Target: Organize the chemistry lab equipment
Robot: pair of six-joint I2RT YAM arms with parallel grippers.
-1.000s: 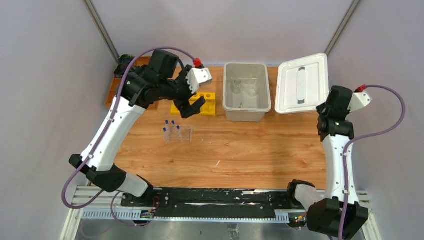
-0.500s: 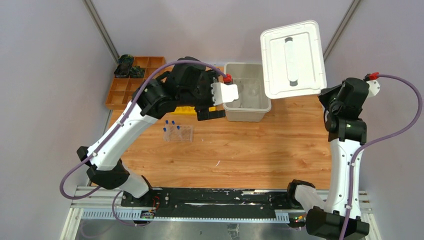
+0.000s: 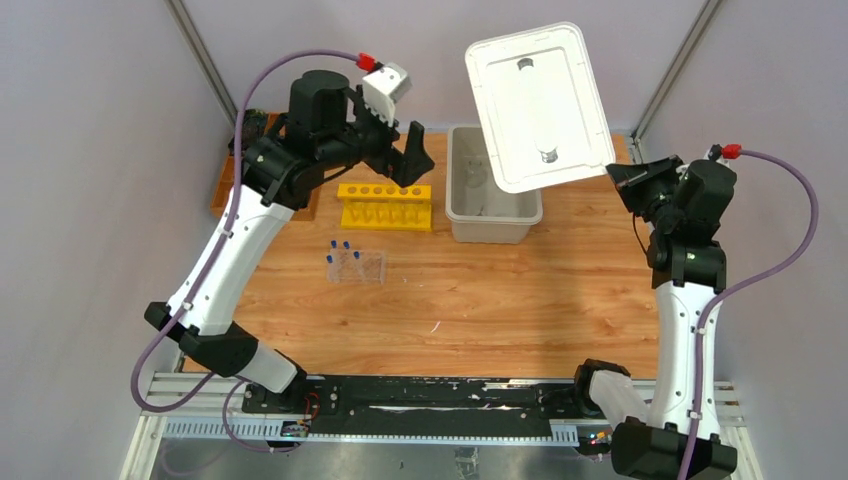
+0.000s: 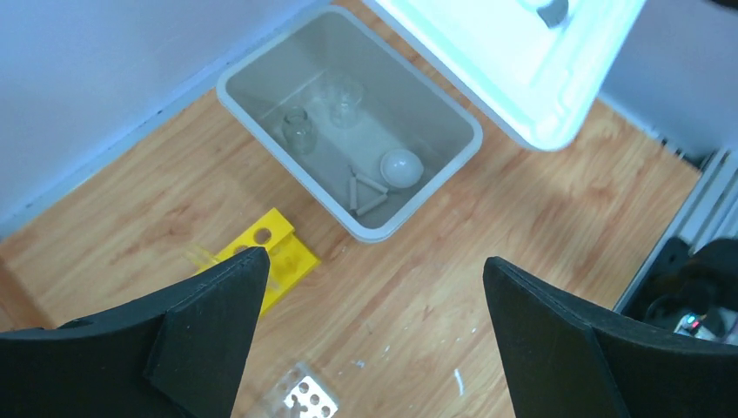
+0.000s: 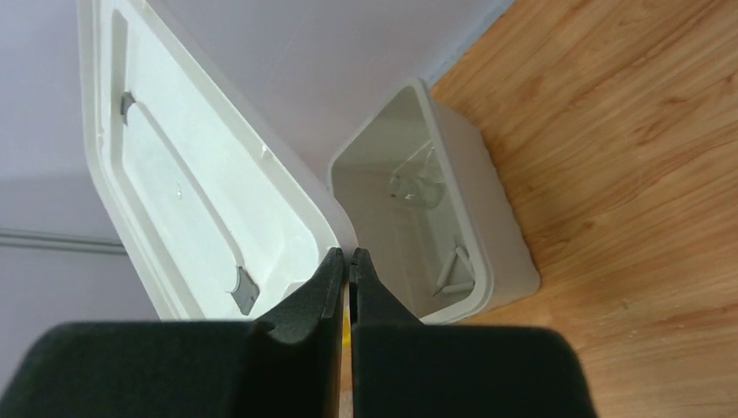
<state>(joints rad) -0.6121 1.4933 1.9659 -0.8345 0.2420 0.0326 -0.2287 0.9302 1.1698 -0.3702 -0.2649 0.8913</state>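
Note:
My right gripper (image 3: 616,178) (image 5: 349,258) is shut on the rim of the white bin lid (image 3: 538,105) (image 5: 187,187). It holds the lid tilted in the air above the open grey bin (image 3: 462,205) (image 4: 452,165) (image 5: 513,261). The bin holds a small glass beaker (image 4: 298,131), a clear funnel (image 4: 345,92), a white round dish (image 4: 401,167) and a white triangle (image 4: 366,192) (image 5: 453,269). My left gripper (image 3: 402,163) (image 4: 374,266) is open and empty, raised above the yellow rack. A clear tube rack (image 3: 356,266) (image 4: 302,398) with blue-capped tubes stands on the table.
A yellow tube rack (image 3: 385,205) (image 4: 268,252) stands left of the bin. A wooden compartment tray (image 3: 224,182) with black objects sits at the far left, partly hidden by my left arm. Walls close in the back and both sides.
My right gripper has lifted the lid off the table and swung it left, over the bin. My left arm went toward the bin, then rose back above the yellow rack.

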